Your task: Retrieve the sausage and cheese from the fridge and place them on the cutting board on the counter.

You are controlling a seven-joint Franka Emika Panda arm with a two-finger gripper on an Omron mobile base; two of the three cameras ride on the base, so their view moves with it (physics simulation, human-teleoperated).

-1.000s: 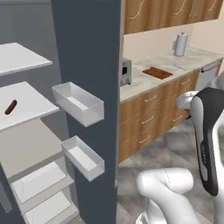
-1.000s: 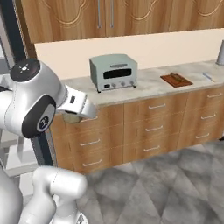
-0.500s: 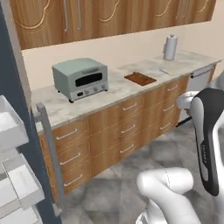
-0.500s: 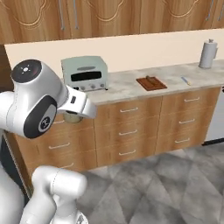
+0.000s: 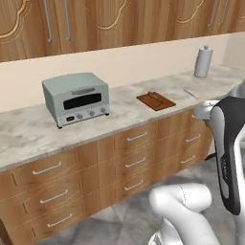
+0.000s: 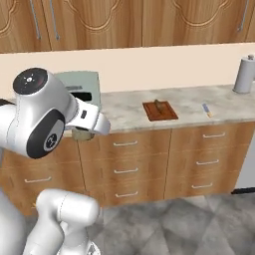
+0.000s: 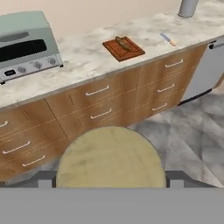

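Observation:
A round tan-yellow cheese [image 7: 110,159] sits low in the hand view, and my gripper [image 7: 110,180] is shut on it, a dark fingertip on each side. In the right base view the gripper [image 6: 82,133] hangs in front of the counter's [image 6: 124,112] left part, with the cheese [image 6: 81,134] under the hand. The reddish-brown cutting board [image 5: 156,100] [image 6: 160,110] [image 7: 124,48] lies on the counter, well ahead of the gripper. On it rests a long greenish-brown item, not the sausage. The fridge is out of view.
A pale green toaster oven [image 5: 76,98] [image 7: 26,43] stands left of the board. A grey roll [image 6: 244,74] stands at the counter's far right, with a small utensil [image 6: 206,110] near it. Wooden drawer fronts [image 7: 100,107] run below, and a white appliance front [image 7: 205,70] is at the right.
The base has turned away from the open fridge, so both base views have swung along the counter. The toaster oven and board now lie ahead; the arm's pose looks the same.

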